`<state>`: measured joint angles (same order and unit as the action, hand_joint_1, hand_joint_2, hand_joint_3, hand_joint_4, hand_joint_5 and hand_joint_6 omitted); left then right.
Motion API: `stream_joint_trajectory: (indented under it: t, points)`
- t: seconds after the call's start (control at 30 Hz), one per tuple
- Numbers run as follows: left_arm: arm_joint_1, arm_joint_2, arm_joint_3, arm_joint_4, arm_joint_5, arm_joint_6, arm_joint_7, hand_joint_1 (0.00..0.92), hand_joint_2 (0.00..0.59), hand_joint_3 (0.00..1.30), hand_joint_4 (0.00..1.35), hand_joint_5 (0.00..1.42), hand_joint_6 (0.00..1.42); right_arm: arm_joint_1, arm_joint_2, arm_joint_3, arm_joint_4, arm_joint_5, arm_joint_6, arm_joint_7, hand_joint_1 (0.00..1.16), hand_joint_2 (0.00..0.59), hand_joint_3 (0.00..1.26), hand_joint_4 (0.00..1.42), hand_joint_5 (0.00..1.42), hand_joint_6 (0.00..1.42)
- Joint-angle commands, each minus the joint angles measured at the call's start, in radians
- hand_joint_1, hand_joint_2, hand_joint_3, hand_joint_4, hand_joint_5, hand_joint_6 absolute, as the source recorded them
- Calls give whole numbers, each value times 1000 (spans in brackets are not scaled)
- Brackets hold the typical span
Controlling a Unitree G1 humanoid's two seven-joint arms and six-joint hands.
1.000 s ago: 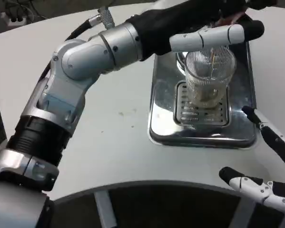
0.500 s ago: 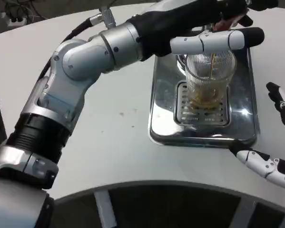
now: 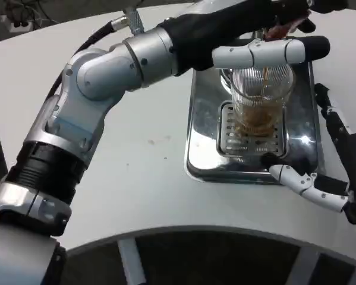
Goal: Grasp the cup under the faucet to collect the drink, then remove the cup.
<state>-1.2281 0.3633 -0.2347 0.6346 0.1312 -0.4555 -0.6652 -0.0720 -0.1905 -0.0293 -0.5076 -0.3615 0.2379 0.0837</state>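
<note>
While a thin amber stream [image 3: 265,83] falls into it, the cup [image 3: 262,101], a clear ribbed glass, stands upright on the slotted grate [image 3: 249,138] of the shiny metal drip tray [image 3: 202,148], which sits on the far right part of the white tabletop [image 3: 148,178]. Brown drink fills the lower part of the cup. Reaching from the near left across to the far right, the left arm [image 3: 100,77] shows a silver forearm with a black sleeve beyond it, and the left robot hand [image 3: 267,52] is up at the far end above the cup; one long white finger with a black tip lies level across the cup's rim, in front of it, and something reddish shows just beyond at the top edge. How the rest of that robot hand is set, and whether it presses or holds anything, cannot be told, since the sleeve hides it. On the right, the right robot hand [image 3: 329,160] is spread with nothing in it: one white finger lies along the near right rim of the tray, its black tip close to the grate's near right corner, and a dark finger stretches along the tray's right edge toward the far side. It is near the cup but apart from it.
</note>
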Motion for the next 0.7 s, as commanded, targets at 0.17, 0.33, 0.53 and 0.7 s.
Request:
stream_joint_trajectory:
  t: [0.17, 0.33, 0.53, 0.7]
  points:
    - [50, 17, -42, -9, 36, 17, -46, 0, 130, 124, 62, 173, 156, -67, 26, 29, 89, 9, -15, -39, 761, 212, 0, 0, 8, 0]
    - [50, 22, -41, -6, 32, 13, -45, 0, 132, 124, 64, 173, 156, -105, 32, 34, 135, 8, -21, -58, 764, 212, 0, 0, 0, 0]
    - [42, 23, -42, 6, 33, 4, -46, 0, 137, 130, 65, 173, 156, -169, 46, 40, 204, 3, -22, -105, 765, 212, 0, 0, 0, 0]
    - [35, 22, -43, 19, 33, -4, -48, 0, 137, 132, 65, 173, 156, -228, 61, 48, 274, 3, -22, -147, 761, 209, 0, 0, 0, 0]
